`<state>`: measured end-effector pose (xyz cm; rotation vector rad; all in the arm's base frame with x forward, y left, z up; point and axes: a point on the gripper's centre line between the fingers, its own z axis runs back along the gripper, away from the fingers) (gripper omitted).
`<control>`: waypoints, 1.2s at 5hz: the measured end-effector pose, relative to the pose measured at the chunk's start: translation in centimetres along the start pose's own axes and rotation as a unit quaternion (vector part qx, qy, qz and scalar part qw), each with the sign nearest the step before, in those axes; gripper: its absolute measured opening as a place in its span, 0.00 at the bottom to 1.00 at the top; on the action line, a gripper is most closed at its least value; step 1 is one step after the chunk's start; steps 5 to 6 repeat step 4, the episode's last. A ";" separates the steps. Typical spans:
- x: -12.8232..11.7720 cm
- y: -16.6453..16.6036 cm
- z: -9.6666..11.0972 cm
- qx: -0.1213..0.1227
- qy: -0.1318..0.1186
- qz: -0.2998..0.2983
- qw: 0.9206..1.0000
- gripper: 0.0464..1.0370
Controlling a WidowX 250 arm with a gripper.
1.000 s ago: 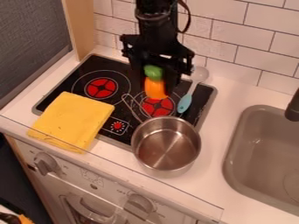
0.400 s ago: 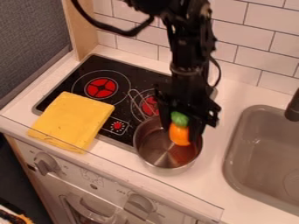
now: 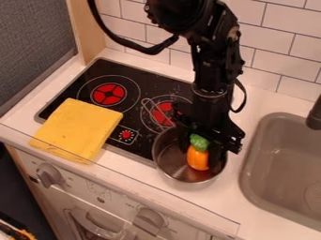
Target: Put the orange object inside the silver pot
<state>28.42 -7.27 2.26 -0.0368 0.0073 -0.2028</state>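
Note:
The black gripper (image 3: 200,151) hangs down within the opening of the silver pot (image 3: 168,164), shut on the orange object (image 3: 197,159). That object has a green top and is held upright between the fingers, below the pot's rim line as seen from here. Whether it touches the pot's bottom I cannot tell. The pot stands at the stove's front right corner, partly on the white counter, and the gripper covers its back right rim.
A folded yellow cloth (image 3: 78,130) lies over the left front of the black stove (image 3: 69,89). The pot's wire handle reaches back over the right burner. To the right is a grey sink (image 3: 251,164) with a black faucet (image 3: 315,117). A tiled wall stands behind.
From over the back burner, the gripper has come forward, right and down to the pot with the orange object in its hold. The pot has shifted slightly to the right.

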 end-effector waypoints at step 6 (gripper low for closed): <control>-2.0 1.4 5.8 0.030 -0.048 0.058 0.997 0.96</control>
